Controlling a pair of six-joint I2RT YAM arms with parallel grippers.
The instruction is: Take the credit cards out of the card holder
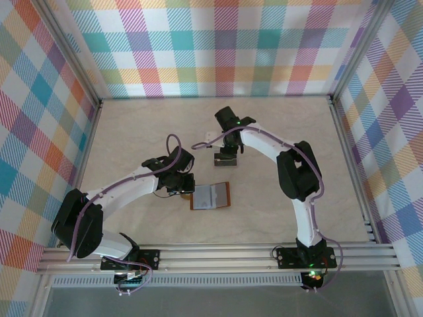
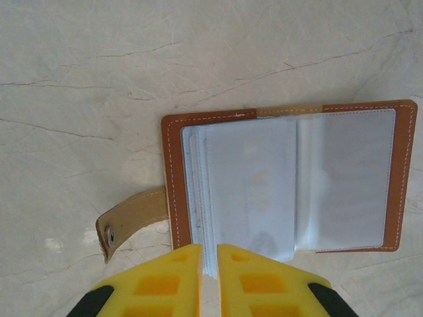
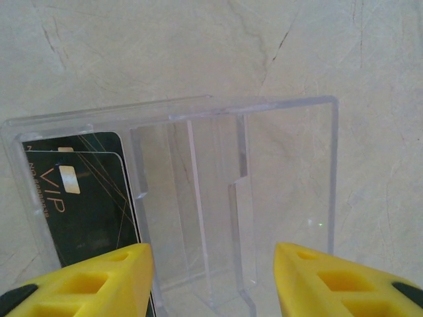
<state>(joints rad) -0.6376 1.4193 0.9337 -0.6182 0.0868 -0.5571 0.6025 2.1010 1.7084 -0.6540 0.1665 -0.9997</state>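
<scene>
Partway through: the open card holder [image 2: 177, 185] lying in the middle with the left gripper [image 2: 209, 257] nearly closed above its clear pockets, right gripper [image 3: 211, 254] spread open over the far clear box [image 3: 291, 165] with dark credit cards [image 3: 86, 211] inside, likely reaching back next for another card.

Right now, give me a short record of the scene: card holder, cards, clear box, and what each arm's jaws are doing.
card holder: open flat on the table, plastic pockets facing up, strap tab out to one side
left jaws: nearly closed above the pockets' edge
clear box: on the table beyond the holder, apart from it
cards: two dark ones, top one marked VIP, at one end of the box
right jaws: open above the box, holding nothing
</scene>
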